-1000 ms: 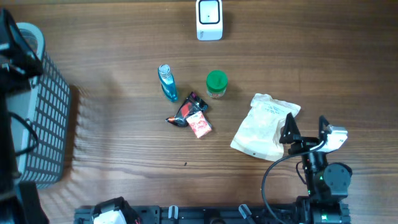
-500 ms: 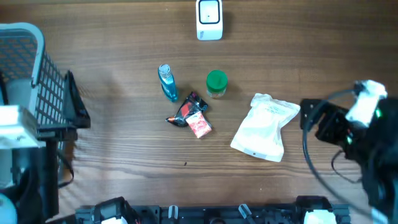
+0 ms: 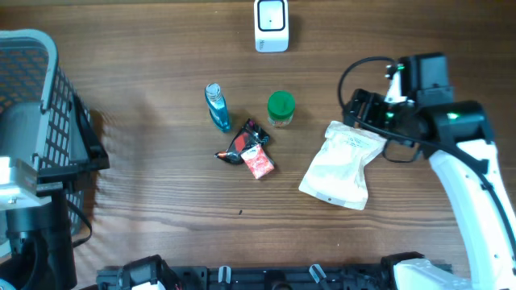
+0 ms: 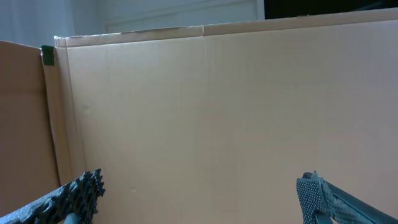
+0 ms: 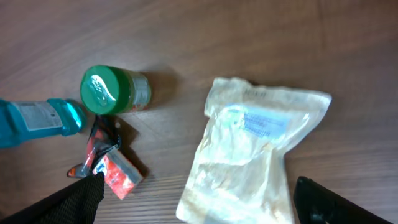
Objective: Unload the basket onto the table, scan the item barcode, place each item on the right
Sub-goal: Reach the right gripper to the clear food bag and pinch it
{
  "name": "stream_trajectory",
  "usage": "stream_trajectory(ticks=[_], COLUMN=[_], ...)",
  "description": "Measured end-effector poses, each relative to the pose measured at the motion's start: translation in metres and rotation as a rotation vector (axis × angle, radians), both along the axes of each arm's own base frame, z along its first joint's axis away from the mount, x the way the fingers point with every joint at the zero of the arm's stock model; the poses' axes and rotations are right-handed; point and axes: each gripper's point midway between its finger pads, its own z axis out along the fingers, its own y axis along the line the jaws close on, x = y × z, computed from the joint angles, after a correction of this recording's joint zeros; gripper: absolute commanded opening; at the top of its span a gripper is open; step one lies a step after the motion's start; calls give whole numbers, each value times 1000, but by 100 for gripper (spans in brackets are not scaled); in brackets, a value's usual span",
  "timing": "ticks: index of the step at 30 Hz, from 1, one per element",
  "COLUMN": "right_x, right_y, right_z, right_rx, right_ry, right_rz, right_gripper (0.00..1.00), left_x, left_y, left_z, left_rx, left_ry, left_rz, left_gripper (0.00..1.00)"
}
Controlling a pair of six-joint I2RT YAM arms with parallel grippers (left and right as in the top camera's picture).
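Observation:
The white barcode scanner (image 3: 272,24) stands at the table's far edge. A white pouch (image 3: 339,165) with a printed label (image 5: 264,122) lies right of centre. My right gripper (image 5: 205,208) hovers open over the pouch (image 5: 249,162), its fingertips (image 5: 81,199) spread to either side and nothing held. In the overhead view the right arm (image 3: 419,97) reaches over the pouch's upper end. My left gripper (image 4: 199,202) is open and empty, facing a cardboard wall (image 4: 217,106).
A blue bottle (image 3: 216,106), a green-lidded jar (image 3: 280,109) and a red-and-black packet (image 3: 248,151) lie near the middle. A grey plastic basket (image 3: 36,113) stands at the left edge, with the left arm (image 3: 32,217) in front of it.
My right arm has swung from the front right edge up over the pouch's top end. The left arm has shifted at the left edge. Both grippers stay open.

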Motion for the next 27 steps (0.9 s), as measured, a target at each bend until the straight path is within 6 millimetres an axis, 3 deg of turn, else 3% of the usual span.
stream_trajectory(ticks=[5,8,10,11,12,13,16,18,24,27], right_x=[-36,-44,-51,-52,-57,-57,-51,-57,-38,-37], right_y=[-9,-11,-12,-11,-11,-11,-9,-10,-7,-7], right_z=[-23,-31,-56,-68,-82,-90,-113,-130,-140,-168], right_rx=[-21,-33,-41,-40,-36,-34,-18,-19,-7,-21], right_ry=[212,247,281,289,309,306,265,278,226,272], right_rz=[-130,-132,-131,-130,-128,-131,-137,-136,-136,-138], right_gripper=[100,99,49,30,15,6,5,5,5,5], left_x=[1,1,1,1,1,1,1,1,1,1], left_y=[1,1,1,1,1,1,1,1,1,1], left_z=[-2,-2,-2,-3,-3,-3,-3,-3,-3,-3], left_rx=[-5,-5,-5,-5,-5,-5,-6,-5,-5,-5], left_ry=[9,10,10,12,12,12,12,12,12,12], left_rz=[5,5,5,5,5,5,5,5,5,5], left_gripper=[100,100,100,100,100,100,100,100,100,100])
